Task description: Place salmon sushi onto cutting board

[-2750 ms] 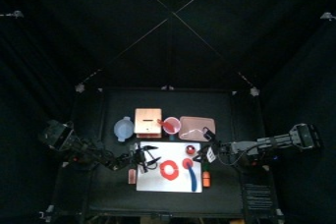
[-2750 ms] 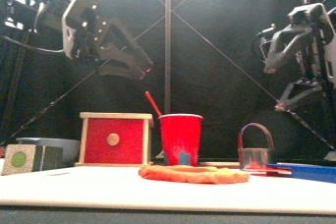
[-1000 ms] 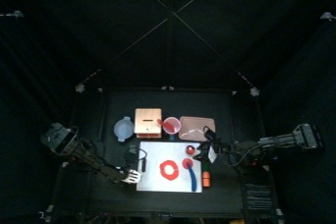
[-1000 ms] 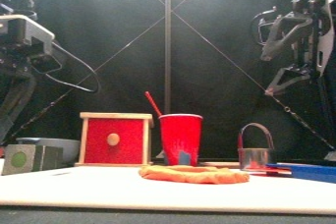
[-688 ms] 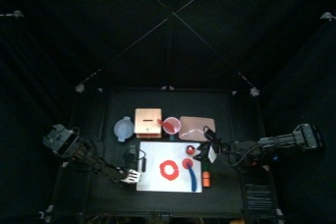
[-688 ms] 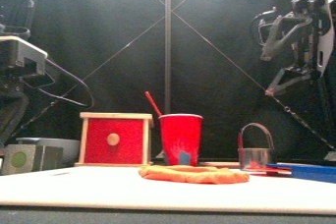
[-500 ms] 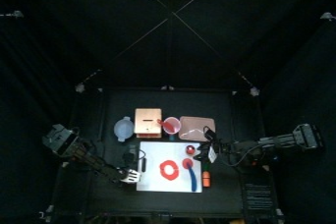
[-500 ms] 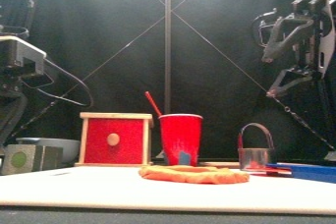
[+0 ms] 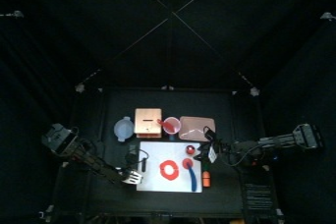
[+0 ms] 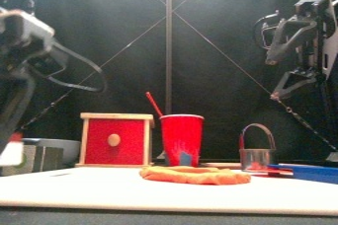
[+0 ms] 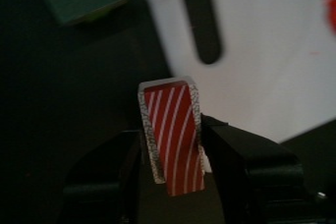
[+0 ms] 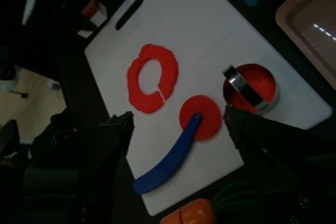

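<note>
1. Salmon sushi stands between the jaws of the left pincer, its red-and-white striped face turned to the wrist camera. The jaws press on both its sides, so I judge it gripped.
2. Its long axis runs along the jaws, pointing from the wrist towards the cutting board.
3. In the left wrist view the piece hangs over the dark tabletop, just beside the board's edge at the end with the handle slot. The board lies ahead of the jaws and to one side, so the coming move is probably a short carry inward over that edge and then a release.
4. From above, the left pincer sits at the left edge of the board, while the sushi itself is too small to make out there.
5. The right pincer rests spread wide and empty above the board's other side, by the round metal cutter. It is farther from the piece.
6. The front view shows the left arm as a blur at the side, with the red-and-white piece at its fingertips. The right wrist view shows free white space near the slot, which the left wrist view only partly shows.
</note>
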`<state>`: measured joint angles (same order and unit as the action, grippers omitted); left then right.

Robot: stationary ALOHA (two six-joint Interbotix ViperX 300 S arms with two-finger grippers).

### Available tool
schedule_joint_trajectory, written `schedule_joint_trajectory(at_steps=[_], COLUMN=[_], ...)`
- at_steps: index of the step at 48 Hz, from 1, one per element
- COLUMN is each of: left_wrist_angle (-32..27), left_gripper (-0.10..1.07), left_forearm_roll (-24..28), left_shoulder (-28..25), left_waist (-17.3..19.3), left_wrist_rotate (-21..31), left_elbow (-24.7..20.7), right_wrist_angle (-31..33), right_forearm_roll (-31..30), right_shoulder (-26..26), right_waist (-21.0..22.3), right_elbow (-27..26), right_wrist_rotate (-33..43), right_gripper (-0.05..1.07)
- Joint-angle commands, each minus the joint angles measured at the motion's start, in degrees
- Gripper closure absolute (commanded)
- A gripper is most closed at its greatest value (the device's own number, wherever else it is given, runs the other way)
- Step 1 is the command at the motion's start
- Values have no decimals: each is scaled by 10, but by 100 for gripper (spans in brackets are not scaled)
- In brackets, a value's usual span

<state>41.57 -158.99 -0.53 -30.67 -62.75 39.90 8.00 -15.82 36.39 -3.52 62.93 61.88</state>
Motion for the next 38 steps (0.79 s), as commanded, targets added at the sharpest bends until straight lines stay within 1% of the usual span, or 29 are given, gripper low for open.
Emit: schedule_joint_trajectory(at_steps=[1, 7, 9, 15, 21, 27, 32, 38], left_wrist_angle=[3, 3, -3, -23, -75, -118, -115, -98], left_gripper=[43, 43, 43, 43, 42, 40, 35, 25], left_forearm_roll=[48, 105, 120, 131, 128, 131, 131, 134], left_shoulder=[16, 18, 16, 8, -11, -34, -47, -56], left_waist=[14, 47, 64, 103, 134, 149, 153, 153], left_wrist_rotate=[-1, -4, -7, -14, -15, -15, -15, -15], left_elbow=[-28, -45, -47, -47, -49, -59, -65, -75], right_wrist_angle=[-2, 1, 2, 2, 4, 4, 4, 5], right_forearm_roll=[3, 18, 27, 70, 87, 81, 77, 77], right_shoulder=[5, 12, 11, 11, 10, 10, 9, 9], right_waist=[-1, 3, 4, -1, -14, -25, -28, -29], right_elbow=[-9, -5, -2, 9, 7, -1, -4, -7], right_wrist_rotate=[1, 0, 1, -2, -5, -5, -4, -5], right_gripper=[1, 0, 0, 0, 0, 0, 0, 0])
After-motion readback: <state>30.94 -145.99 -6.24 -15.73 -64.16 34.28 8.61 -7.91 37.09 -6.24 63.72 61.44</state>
